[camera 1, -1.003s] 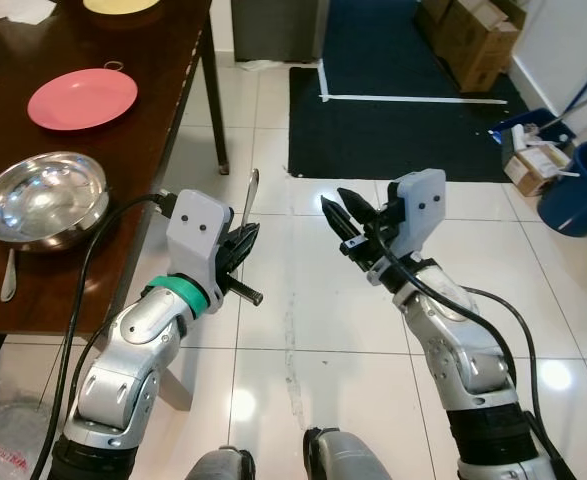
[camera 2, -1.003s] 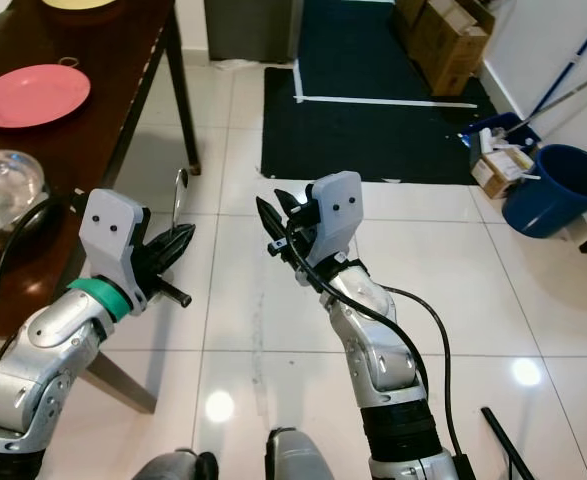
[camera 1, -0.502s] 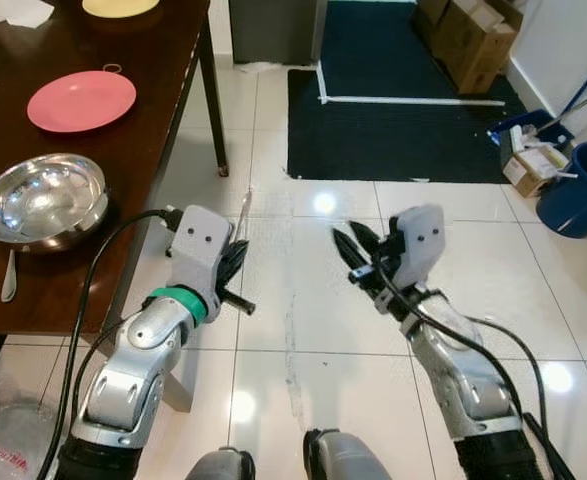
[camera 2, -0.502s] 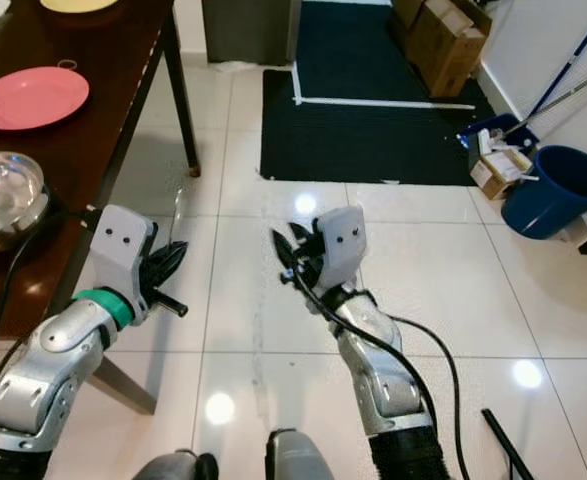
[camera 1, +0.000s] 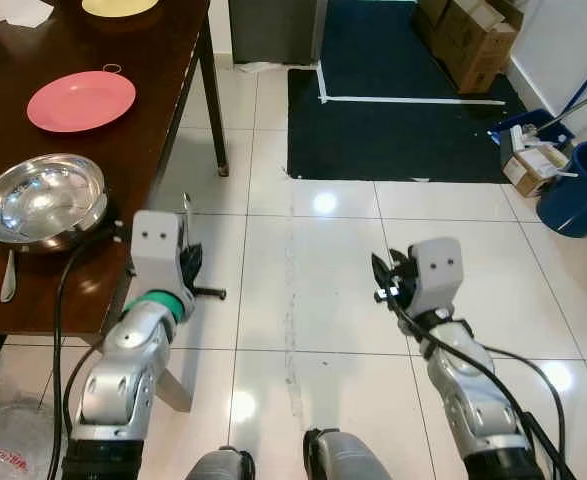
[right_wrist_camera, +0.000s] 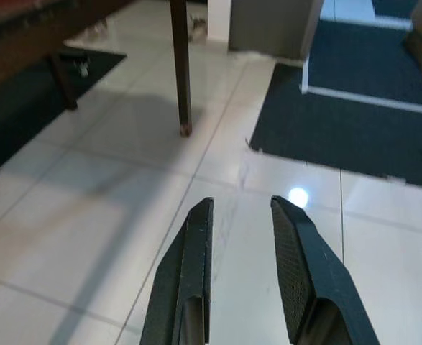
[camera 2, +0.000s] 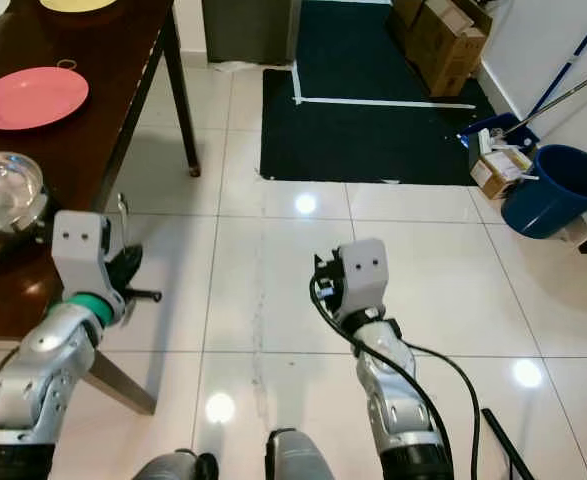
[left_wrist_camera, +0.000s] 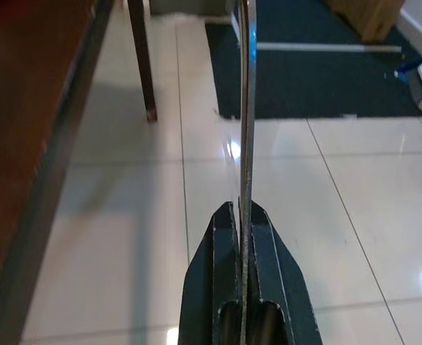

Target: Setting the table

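My left gripper (camera 1: 188,262) is shut on a thin metal spoon (camera 1: 186,215) that stands upright beside the near edge of the dark wooden table (camera 1: 123,150). In the left wrist view the spoon (left_wrist_camera: 246,108) shows edge-on between the closed fingers (left_wrist_camera: 225,237). On the table lie a steel bowl (camera 1: 41,198), a pink plate (camera 1: 81,100), a yellow plate (camera 1: 120,6) and another spoon (camera 1: 9,275) near the front edge. My right gripper (camera 1: 385,280) hovers over the floor tiles, open and holding nothing (right_wrist_camera: 241,205).
A table leg (camera 1: 215,110) stands on the white tiles. Beyond it lies a dark blue mat (camera 1: 403,110). Cardboard boxes (camera 1: 473,40) are at the back, and a blue bucket (camera 1: 580,188) and a small box (camera 1: 533,160) at the right.
Both arms have drawn back and lowered toward my body. The left gripper has carried the spoon leftward to the table's edge. The right gripper has pulled back over the tiles.
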Controlling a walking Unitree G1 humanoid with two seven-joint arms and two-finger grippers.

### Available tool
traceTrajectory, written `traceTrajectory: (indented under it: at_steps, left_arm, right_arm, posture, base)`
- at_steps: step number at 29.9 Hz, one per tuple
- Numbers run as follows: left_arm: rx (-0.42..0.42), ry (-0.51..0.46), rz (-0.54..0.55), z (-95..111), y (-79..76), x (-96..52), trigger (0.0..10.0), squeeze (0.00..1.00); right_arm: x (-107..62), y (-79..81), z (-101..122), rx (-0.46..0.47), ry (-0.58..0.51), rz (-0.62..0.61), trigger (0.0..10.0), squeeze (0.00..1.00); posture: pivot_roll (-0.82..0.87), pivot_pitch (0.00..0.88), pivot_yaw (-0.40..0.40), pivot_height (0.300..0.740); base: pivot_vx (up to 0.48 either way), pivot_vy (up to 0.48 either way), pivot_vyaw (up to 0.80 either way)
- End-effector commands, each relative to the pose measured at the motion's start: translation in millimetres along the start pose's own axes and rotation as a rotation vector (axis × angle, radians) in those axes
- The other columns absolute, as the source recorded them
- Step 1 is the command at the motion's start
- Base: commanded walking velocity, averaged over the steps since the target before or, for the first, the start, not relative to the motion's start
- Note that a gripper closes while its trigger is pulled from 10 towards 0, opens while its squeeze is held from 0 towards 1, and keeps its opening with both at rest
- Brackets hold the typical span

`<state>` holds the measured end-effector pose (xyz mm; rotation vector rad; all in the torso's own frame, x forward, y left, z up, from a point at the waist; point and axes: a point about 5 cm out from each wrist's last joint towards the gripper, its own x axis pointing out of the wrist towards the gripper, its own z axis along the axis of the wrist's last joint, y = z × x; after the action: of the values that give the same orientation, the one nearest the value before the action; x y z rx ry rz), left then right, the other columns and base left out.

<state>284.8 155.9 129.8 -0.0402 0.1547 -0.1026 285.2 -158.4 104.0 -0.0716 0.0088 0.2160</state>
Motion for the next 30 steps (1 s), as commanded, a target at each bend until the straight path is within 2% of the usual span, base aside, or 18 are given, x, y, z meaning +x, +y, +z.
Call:
traceTrajectory:
  at_steps: [1, 6, 9, 15, 27, 30]
  left_arm:
    - [0.013, 0.012, 0.024, -4.1, 3.8, 0.1, 10.0, 0.00]
    - [0.100, -0.036, 0.009, 2.3, -2.2, -0.9, 10.0, 0.00]
    - [0.114, -0.053, -0.010, 4.7, -5.9, -1.0, 10.0, 0.00]
    - [0.124, -0.085, -0.044, 9.4, -13.3, 0.8, 10.0, 0.00]
    - [0.133, -0.112, -0.016, 14.1, -10.4, 2.8, 10.0, 0.00]
    - [0.135, -0.116, -0.014, 14.4, -10.3, 2.9, 10.0, 0.00]
  right_arm:
    - [0.5, -1.8, -1.2, 0.017, -0.003, -0.019, 10.0, 0.00]
    - [4.7, -7.3, -1.7, 0.110, -0.021, -0.085, 10.0, 0.00]
    - [4.4, -9.2, -1.8, 0.125, -0.021, -0.098, 10.0, 0.00]
    - [3.8, -8.0, -2.7, 0.114, -0.017, -0.087, 10.0, 0.00]
    - [7.4, -8.1, -2.3, 0.121, -0.025, -0.096, 10.0, 0.00]
    - [8.4, -10.6, -1.4, 0.129, -0.028, -0.116, 10.0, 0.00]
  posture:
    - [-0.13, 0.036, 0.045, 0.740]
    - [-0.13, 0.035, 0.047, 0.740]
    - [-0.13, 0.035, 0.046, 0.740]
    - [-0.14, 0.034, 0.047, 0.740]
    - [-0.13, 0.031, 0.047, 0.740]
    - [-0.13, 0.030, 0.046, 0.740]
  base:
    - [0.000, 0.000, 0.00]
    - [0.000, 0.000, 0.00]
    - [0.000, 0.000, 0.00]
    - [0.000, 0.000, 0.00]
    - [0.000, 0.000, 0.00]
    - [0.000, 0.000, 0.68]
